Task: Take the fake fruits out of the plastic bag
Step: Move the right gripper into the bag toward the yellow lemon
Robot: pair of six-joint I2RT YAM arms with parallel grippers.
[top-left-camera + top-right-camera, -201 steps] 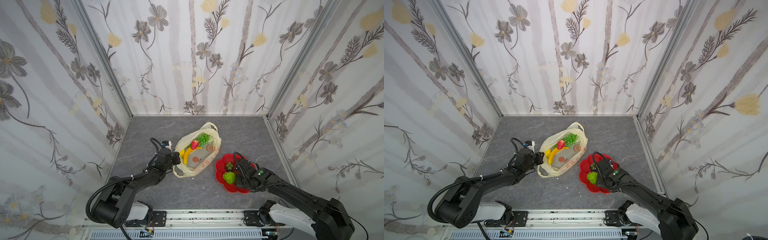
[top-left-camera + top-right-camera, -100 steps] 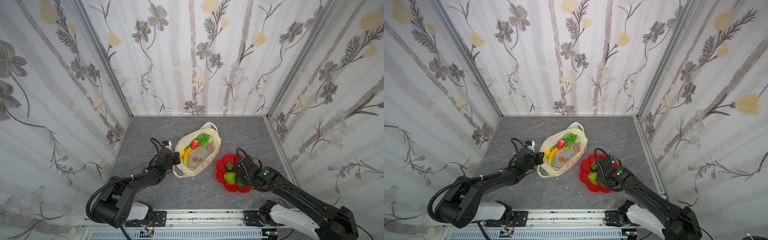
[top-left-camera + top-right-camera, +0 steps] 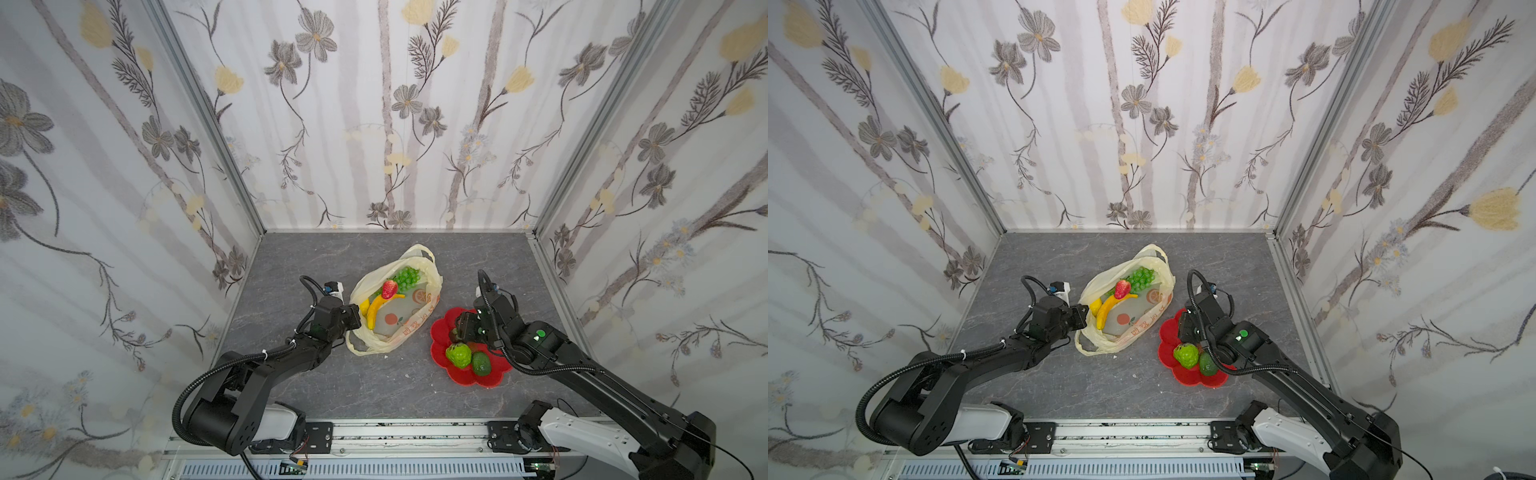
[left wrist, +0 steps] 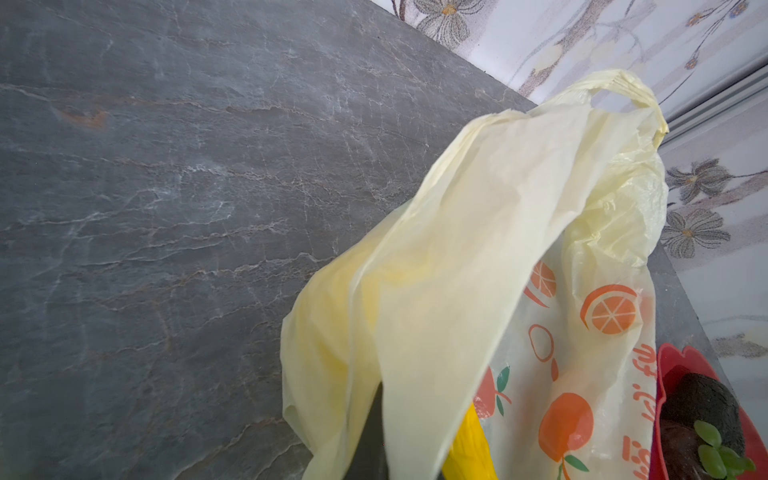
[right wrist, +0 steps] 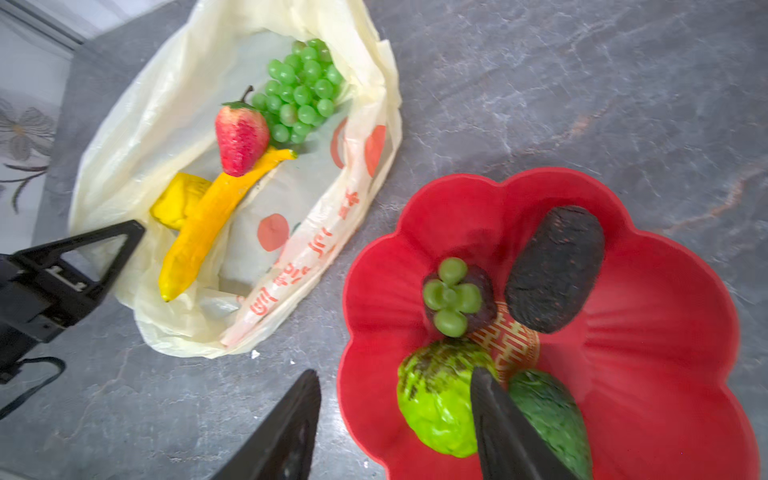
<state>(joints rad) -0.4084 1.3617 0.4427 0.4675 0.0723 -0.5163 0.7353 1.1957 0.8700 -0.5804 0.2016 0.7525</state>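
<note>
Grey marbled tabletop (image 3: 374,386); left hand (image 3: 356,318) tight on plastic bag (image 3: 409,323), banana (image 3: 375,311) inside.

We're looking into a robot test booth here, not a home: flowered wallpaper (image 3: 374,124) covers three flat panels joined by bare aluminium posts (image 3: 212,124), boxing in a grey stone-look tabletop (image 3: 374,382). At the front edge a left arm (image 3: 282,361) and a right arm (image 3: 582,372) are mounted on a metal rail (image 3: 395,432). The fake fruits (image 3: 389,289) are glossy props.
</note>
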